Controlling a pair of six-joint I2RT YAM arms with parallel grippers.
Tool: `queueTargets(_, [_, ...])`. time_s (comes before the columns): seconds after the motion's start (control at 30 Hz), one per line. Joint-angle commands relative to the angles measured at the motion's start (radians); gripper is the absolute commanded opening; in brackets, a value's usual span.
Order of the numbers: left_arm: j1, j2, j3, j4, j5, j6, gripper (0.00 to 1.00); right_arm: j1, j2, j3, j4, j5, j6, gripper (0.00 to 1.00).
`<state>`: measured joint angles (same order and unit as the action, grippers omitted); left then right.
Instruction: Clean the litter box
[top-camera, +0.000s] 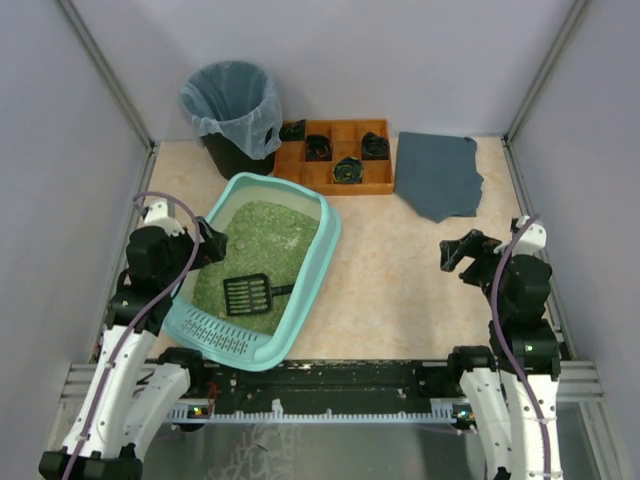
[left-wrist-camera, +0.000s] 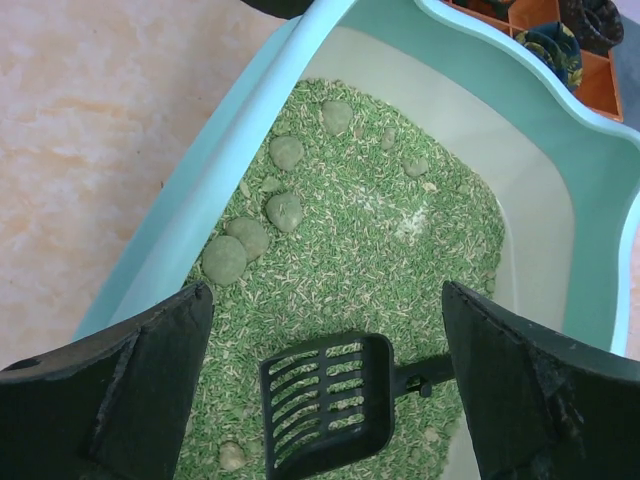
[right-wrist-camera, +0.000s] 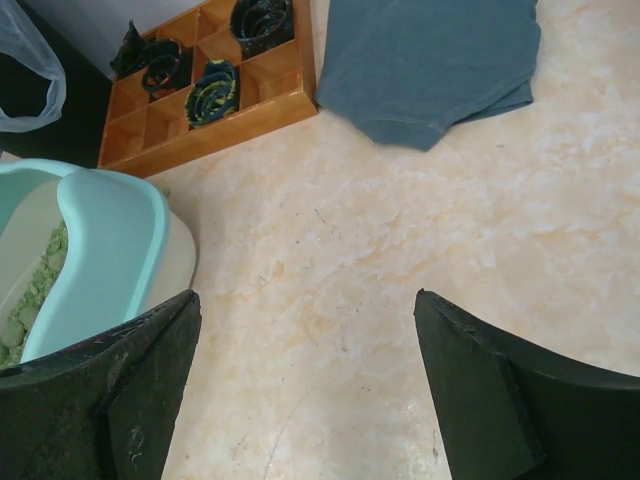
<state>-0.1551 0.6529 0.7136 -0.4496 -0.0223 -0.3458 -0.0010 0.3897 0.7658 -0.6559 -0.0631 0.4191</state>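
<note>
Left wrist view: left gripper (left-wrist-camera: 325, 295), jaws wide open, hangs over litter box (left-wrist-camera: 235, 150) on desk (left-wrist-camera: 90, 120); scoop (left-wrist-camera: 325, 405) lies inside it. Best bet imo: pinch handle squarely, not slotted head. Right gripper (right-wrist-camera: 305, 295) open too, off to litter box's right.

1 litter box (top-camera: 218, 336) | 1 scoop (top-camera: 250, 294) | 1 bin (top-camera: 236, 156) | 1 tray (top-camera: 345, 130) | 1 cloth (top-camera: 438, 175)

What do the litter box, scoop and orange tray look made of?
Litter box: smooth teal plastic, judging by its moulded rounded rim. Scoop: matte black plastic, with moulded slots. Orange tray: probably wood, given flat square-edged dividers; painted plastic is possible.
</note>
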Motion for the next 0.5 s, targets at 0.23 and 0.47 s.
queueTargets(0.23, [0.001, 0.099, 0.072, -0.034, 0.031, -0.114, 1.00, 0.013, 0.012, 0.036, 0.007, 0.014, -0.042, 0.87])
queueTargets(0.47, [0.000, 0.077, 0.017, 0.077, 0.110, -0.059, 1.00, 0.018, 0.025, 0.028, 0.003, 0.008, -0.037, 0.87])
